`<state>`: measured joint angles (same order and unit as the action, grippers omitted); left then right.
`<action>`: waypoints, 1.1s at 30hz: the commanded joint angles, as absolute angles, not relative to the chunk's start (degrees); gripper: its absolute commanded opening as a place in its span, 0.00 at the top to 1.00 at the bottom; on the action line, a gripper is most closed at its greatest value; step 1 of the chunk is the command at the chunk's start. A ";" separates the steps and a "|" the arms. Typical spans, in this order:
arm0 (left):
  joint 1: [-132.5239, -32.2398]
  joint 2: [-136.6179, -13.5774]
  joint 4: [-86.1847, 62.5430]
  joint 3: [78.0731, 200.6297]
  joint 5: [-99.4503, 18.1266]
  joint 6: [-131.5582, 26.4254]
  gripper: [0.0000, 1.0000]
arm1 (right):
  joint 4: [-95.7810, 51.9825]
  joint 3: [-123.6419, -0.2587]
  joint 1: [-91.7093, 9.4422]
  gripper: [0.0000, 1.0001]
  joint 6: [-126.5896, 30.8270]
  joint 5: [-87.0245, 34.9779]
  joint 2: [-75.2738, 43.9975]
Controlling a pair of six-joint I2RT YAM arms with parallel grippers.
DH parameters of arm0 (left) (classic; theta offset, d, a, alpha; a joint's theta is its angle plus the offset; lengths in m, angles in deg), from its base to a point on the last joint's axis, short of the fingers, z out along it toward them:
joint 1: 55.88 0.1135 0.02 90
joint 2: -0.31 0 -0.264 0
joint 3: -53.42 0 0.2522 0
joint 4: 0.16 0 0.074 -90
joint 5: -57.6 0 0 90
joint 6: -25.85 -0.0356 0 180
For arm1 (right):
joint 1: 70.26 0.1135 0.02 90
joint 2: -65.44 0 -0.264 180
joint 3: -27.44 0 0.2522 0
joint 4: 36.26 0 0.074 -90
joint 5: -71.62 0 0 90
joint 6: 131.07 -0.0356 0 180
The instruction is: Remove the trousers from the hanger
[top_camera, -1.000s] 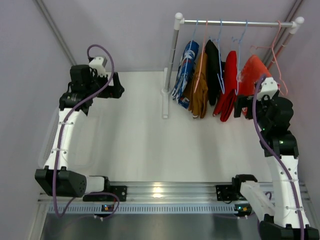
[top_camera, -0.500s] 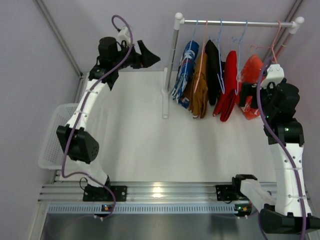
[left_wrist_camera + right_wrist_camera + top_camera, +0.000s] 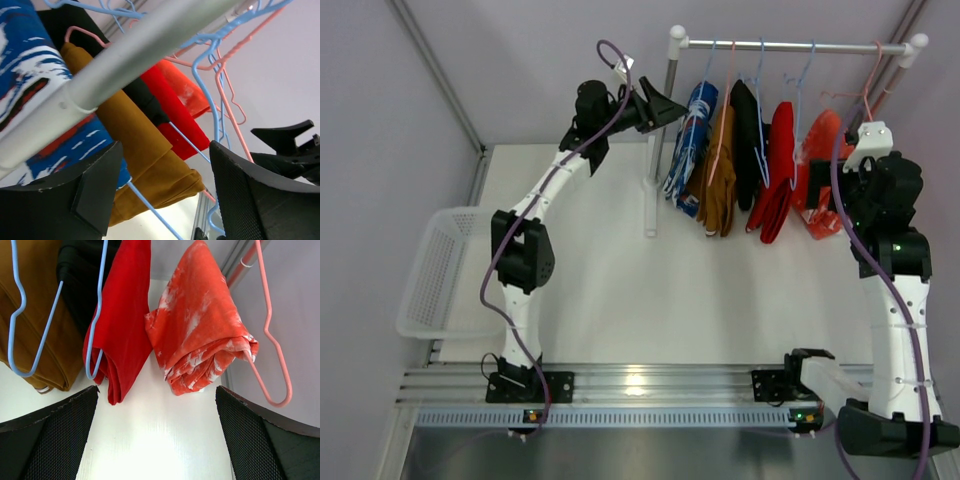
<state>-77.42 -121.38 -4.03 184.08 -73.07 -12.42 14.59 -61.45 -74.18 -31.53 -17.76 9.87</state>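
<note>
Moved since a second ago: your left arm has swung from the left side of the worktop [image 3: 600, 290] up and across to the rack; your right arm has risen a little towards the rail [image 3: 790, 45].
Left fingers [image 3: 670, 107]: closing but still apart, holding nothing. They sit high beside the upright post [image 3: 665, 120], just short of the blue patterned trousers [image 3: 692, 135]. You cannot tell from these views whether a tip touches the cloth.
Left wrist view: the post runs slantwise across the frame, with the blue patterned pair behind it and the tan-brown trousers [image 3: 135, 145] showing between your two fingers.
Right fingers [image 3: 817, 190]: released, set wide apart and empty, high beside the orange-red garment [image 3: 825, 150].
Right wrist view: the orange-red garment hangs bunched between your fingers, with the red trousers [image 3: 122, 325] just to its left.
Trousers: all four pairs hang folded over their hangers on the rail. In order from the post they are blue patterned, tan-brown, black trousers [image 3: 748, 135], then red.
Hangers: thin wire ones, some blue and some pink. The pink hanger [image 3: 272, 355] at the far right holds the orange-red garment.
Basket [image 3: 430, 270]: white mesh, at the left edge of the worktop, well apart from the rack.
</note>
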 commanded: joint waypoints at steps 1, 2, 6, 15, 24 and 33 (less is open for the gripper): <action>-78.91 -120.80 6.28 186.45 -75.73 -8.43 0.26 | 15.48 -62.35 -75.18 0.00 -30.08 -16.71 9.90; -79.43 -120.89 6.64 186.10 -75.99 -7.90 0.27 | 15.30 -62.17 -75.18 0.00 -29.73 -16.80 9.98; -80.58 -120.72 9.45 183.99 -76.96 -6.41 0.28 | 14.42 -61.03 -75.27 0.00 -28.76 -17.68 10.60; -82.34 -120.98 4.81 183.73 -77.14 -8.42 0.37 | 13.89 -59.00 -75.71 0.01 -27.44 -18.12 12.71; -82.51 -122.91 8.04 183.90 -79.15 -1.84 0.48 | 14.42 -59.62 -76.32 0.01 -27.53 -18.03 12.88; -82.51 -123.79 8.49 183.02 -80.56 3.44 0.55 | 14.77 -60.32 -76.76 0.00 -28.41 -20.05 12.10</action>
<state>-82.25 -122.80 4.93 183.82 -79.21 0.34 14.48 -59.05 -75.69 -28.12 -19.05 12.12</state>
